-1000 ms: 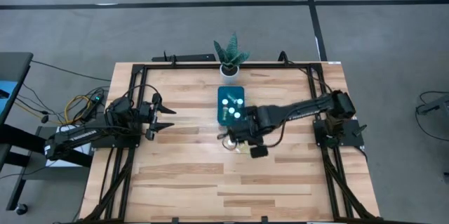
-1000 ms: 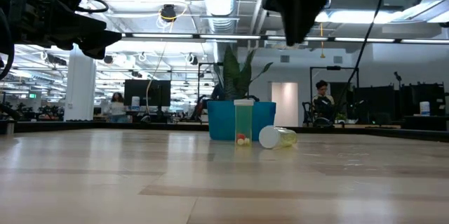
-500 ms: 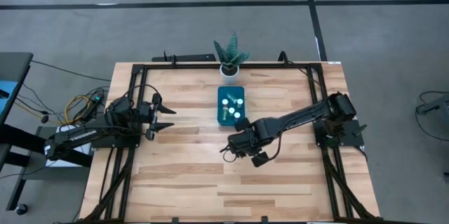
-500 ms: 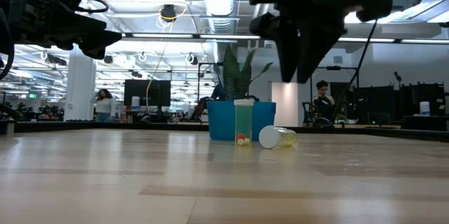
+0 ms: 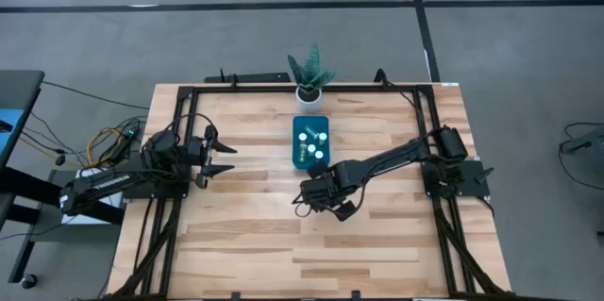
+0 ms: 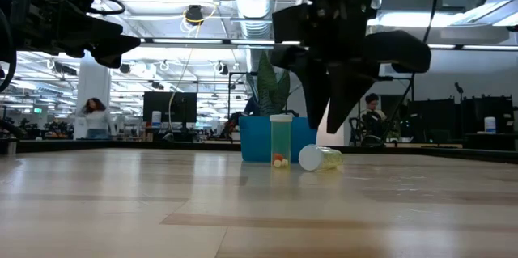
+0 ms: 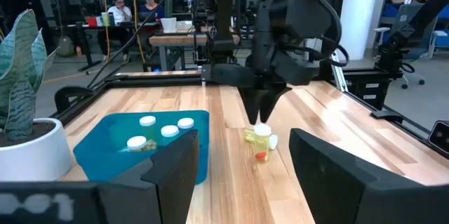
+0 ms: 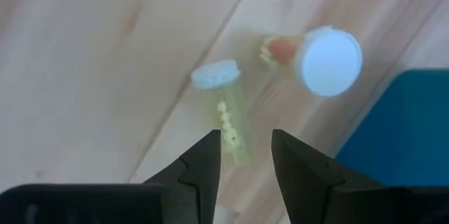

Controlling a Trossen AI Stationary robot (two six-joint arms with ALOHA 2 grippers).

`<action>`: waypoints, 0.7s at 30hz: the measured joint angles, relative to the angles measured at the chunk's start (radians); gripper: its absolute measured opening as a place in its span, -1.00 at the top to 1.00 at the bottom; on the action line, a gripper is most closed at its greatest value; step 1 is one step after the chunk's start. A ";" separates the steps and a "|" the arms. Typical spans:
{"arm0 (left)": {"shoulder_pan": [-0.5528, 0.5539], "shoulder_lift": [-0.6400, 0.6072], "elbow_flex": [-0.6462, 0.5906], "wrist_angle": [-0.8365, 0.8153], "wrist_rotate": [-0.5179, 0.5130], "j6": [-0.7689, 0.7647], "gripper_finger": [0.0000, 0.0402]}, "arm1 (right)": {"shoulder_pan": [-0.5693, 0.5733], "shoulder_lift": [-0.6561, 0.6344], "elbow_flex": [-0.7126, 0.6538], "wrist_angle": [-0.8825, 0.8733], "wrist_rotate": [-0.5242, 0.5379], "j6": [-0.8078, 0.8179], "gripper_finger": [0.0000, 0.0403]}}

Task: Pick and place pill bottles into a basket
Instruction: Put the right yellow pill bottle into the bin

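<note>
Above the surface, just in front of the basket, my right gripper hangs with its fingers parted by a narrow gap, pinching nothing. Directly below that gap lies one bottle on its side, untouched; beside it a second bottle stands upright, close to the basket's front wall. Four more white-capped bottles already sit inside the basket. My left gripper waits well off by the surface's left edge, fingers spread wide and empty.
</note>
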 joint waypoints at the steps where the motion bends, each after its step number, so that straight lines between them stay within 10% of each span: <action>1: 0.000 0.000 0.000 0.000 0.000 0.000 -0.06 | -0.004 0.000 0.000 0.000 0.000 0.000 0.40; 21: 0.000 0.000 0.000 0.000 0.000 0.000 -0.06 | -0.007 0.034 -0.002 0.012 -0.055 -0.053 0.40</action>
